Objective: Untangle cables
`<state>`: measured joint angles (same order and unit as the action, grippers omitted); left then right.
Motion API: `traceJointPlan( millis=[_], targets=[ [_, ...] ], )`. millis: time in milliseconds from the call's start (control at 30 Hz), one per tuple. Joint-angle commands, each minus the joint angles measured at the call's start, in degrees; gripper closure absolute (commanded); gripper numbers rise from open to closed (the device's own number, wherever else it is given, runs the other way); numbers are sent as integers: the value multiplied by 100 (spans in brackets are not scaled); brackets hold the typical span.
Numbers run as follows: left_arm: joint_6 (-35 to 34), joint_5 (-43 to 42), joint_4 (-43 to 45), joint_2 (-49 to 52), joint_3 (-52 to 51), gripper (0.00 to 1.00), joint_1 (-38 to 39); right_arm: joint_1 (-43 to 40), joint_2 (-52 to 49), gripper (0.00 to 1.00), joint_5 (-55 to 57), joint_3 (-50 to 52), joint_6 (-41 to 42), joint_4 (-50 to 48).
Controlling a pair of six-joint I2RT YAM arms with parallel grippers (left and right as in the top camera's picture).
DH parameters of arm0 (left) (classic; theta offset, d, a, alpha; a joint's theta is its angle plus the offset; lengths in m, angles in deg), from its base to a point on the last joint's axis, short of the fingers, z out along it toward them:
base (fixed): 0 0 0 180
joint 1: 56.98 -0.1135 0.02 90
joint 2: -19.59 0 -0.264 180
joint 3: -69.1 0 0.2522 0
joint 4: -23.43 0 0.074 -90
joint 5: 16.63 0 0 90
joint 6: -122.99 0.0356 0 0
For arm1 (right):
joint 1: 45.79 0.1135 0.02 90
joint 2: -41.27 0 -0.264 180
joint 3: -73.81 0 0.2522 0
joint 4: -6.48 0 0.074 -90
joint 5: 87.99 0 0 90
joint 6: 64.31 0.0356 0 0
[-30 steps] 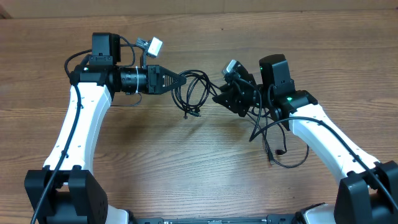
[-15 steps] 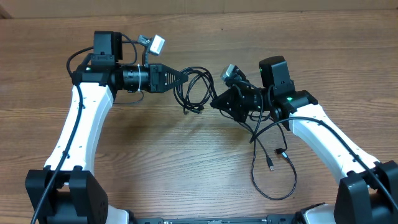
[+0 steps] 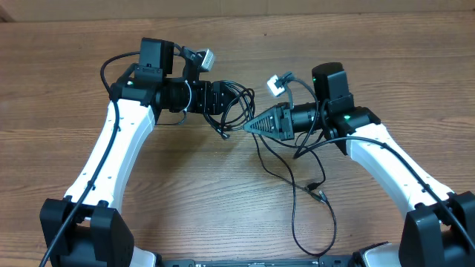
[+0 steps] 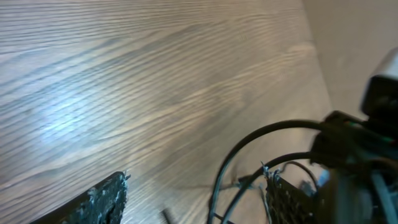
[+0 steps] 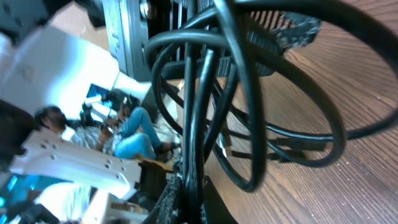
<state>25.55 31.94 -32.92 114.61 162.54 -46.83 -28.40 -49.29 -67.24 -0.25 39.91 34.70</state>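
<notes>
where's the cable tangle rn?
Overhead: the tangle is mid-table, just off the open left gripper, with the right gripper pinching it from the right.

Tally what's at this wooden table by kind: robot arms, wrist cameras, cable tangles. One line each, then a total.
Robot arms: 2 (left arm, right arm)
Wrist cameras: 2 (left wrist camera, right wrist camera)
Cable tangles: 1 (cable tangle; its strands are too interlaced to count singly)
Total: 5
</notes>
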Motion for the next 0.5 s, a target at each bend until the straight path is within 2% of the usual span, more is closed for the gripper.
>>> traceJointPlan(
  millis=[0,33,100,133,267,400,467],
  targets=[
    [-343,789,98,44,111,55,37,-308,2,96,83,-20,1281,-90],
    [-498,1016,127,44,111,61,37,-448,2,96,122,-20,1480,-83],
    [-970,1923,111,44,111,79,37,-721,2,96,284,-20,1604,-22],
    [-1145,2319,103,44,111,80,37,-800,2,96,374,-20,1602,2],
    [-1875,3604,107,44,111,79,37,-1248,2,96,1471,-20,1606,660],
    [-2138,3825,313,46,111,77,39,-1530,0,96,2288,-20,1641,1093],
    [-2356,3733,396,50,109,70,39,-1554,0,96,2382,-17,1574,1152]
  ],
)
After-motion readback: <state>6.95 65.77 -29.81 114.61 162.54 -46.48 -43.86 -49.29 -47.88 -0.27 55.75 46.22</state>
